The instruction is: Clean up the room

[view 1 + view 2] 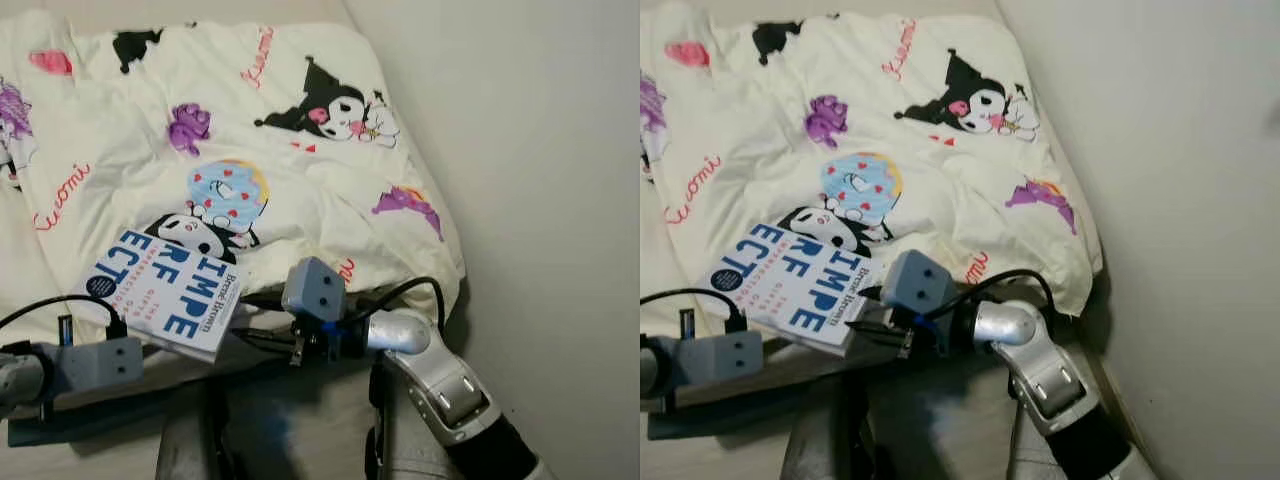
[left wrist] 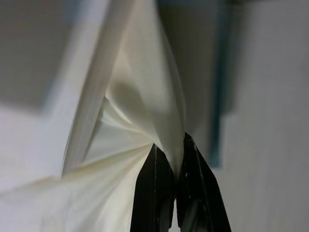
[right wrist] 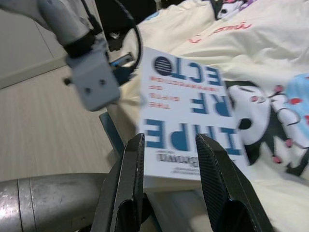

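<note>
Right gripper [image 3: 169, 159] is hanging unclenched, black ribbed fingers apart, just short of the white paperback book with blue lettering [image 1: 160, 290] lying at the bed's near edge. Left gripper [image 2: 176, 159] is pinching soft cream cartoon-printed duvet fabric [image 1: 250, 130], rumpled beyond.

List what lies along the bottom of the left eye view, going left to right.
Left gripper → book → right gripper → right arm → wall.
</note>
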Robot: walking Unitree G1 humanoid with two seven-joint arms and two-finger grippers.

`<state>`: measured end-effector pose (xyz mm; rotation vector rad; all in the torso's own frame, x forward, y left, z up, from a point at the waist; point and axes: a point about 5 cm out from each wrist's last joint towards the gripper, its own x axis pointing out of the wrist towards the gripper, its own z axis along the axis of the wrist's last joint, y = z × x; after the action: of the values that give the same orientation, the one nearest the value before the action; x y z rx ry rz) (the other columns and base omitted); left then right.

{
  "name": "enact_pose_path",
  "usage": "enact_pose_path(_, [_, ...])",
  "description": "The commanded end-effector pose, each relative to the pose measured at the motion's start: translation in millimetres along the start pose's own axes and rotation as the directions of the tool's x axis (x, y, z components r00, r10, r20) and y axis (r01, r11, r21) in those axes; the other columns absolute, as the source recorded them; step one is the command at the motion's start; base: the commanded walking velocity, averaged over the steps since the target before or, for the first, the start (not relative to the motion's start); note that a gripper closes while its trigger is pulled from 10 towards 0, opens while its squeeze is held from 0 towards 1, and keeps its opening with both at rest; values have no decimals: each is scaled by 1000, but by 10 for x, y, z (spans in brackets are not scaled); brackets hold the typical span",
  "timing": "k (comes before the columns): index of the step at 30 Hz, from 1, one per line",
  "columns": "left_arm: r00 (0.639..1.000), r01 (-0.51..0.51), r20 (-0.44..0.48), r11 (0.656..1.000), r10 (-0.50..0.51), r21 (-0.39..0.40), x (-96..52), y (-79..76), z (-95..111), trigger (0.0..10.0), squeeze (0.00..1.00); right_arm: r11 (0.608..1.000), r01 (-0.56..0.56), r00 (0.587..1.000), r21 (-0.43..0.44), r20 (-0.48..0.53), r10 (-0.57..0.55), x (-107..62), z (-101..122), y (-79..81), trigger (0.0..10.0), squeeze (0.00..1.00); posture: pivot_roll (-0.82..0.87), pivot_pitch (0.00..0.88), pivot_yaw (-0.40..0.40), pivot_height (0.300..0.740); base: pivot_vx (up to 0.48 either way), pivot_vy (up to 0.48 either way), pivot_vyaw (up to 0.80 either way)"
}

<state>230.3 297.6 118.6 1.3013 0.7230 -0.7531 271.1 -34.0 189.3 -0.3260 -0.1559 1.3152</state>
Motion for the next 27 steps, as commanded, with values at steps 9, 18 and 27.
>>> enact_pose_path(9, [800, 593, -29, 798, -599, -107, -213, -1017, 112, 0, 0, 1000, -18, 1000, 21, 1, 18, -8, -53, 42, 10000, 0, 43, 382, -8, 546, 0, 0, 0])
enact_pose_path(18, [780, 611, -47, 776, -624, -157, -261, -1142, 106, 0, 0, 1000, -17, 1000, 17, -6, 17, -23, -65, 34, 10000, 0, 45, 381, -9, 546, 0, 0, 0])
enact_pose_path(27, [996, -23, -92, 977, 4, -212, 46, -334, 158, 10000, 1000, 1000, -16, 1000, 17, -6, 16, -20, -69, 35, 10000, 0, 47, 381, -10, 546, 0, 0, 0])
